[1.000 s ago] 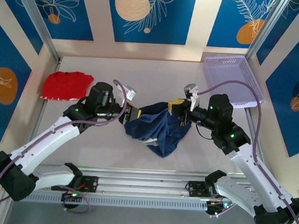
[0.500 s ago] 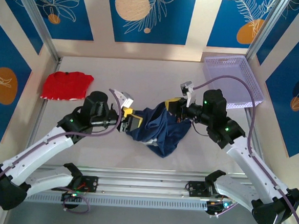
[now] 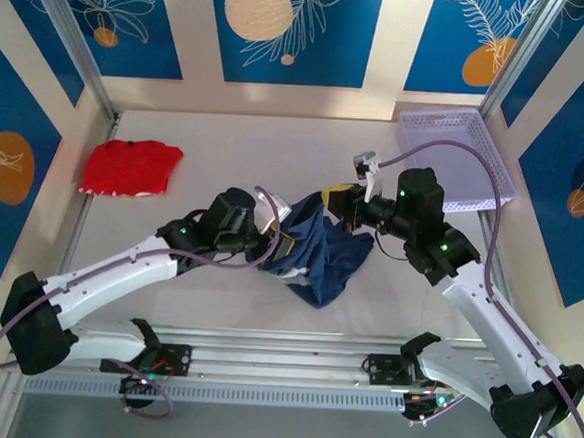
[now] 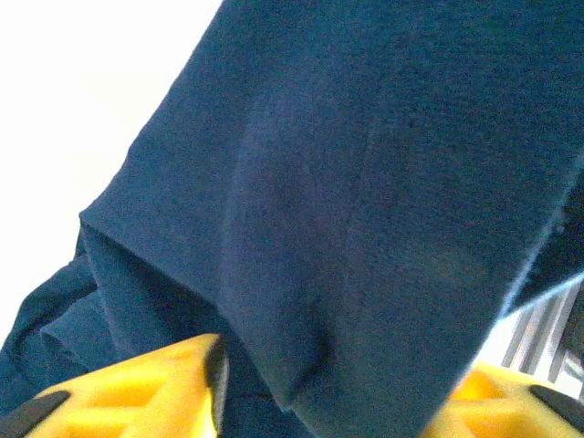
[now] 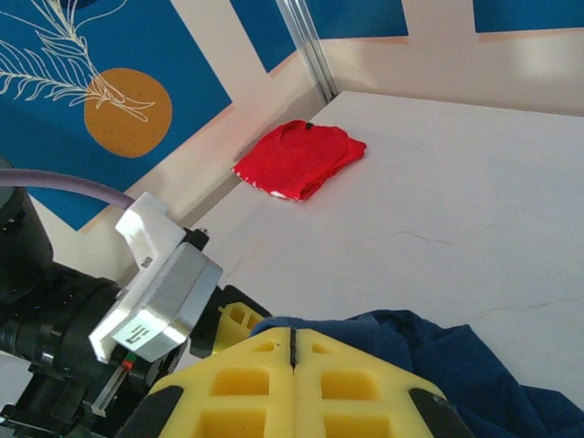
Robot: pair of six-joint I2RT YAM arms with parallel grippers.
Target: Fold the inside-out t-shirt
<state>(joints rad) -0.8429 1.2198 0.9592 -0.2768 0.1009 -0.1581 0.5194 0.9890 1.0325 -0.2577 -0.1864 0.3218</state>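
Quick update from us: the navy t-shirt [image 3: 321, 259] is bunched in a heap in the middle of the table [image 3: 217, 144], btw the two arms. Its upper part is pulled up off the surface toward the right gripper [image 3: 333, 204]. On the right wrist cam that gripper's yellow fingers [image 5: 246, 370] are pressed tight together w/ blue cloth starting right at the tips, so we read it as clamped on the shirt's edge.

The left gripper [image 3: 276, 240] is pushed into the heap's left side. On its wrist cam the yellow fingers [image 4: 137, 392] stand apart w/ a thick fold of shirt hanging btw them. Tbh we can't tell if they're pinching it or just around it.

The red garment [image 3: 128, 165] lies far left, well apart from the shirt, and the purple basket [image 3: 457, 150] sits at the far right corner.
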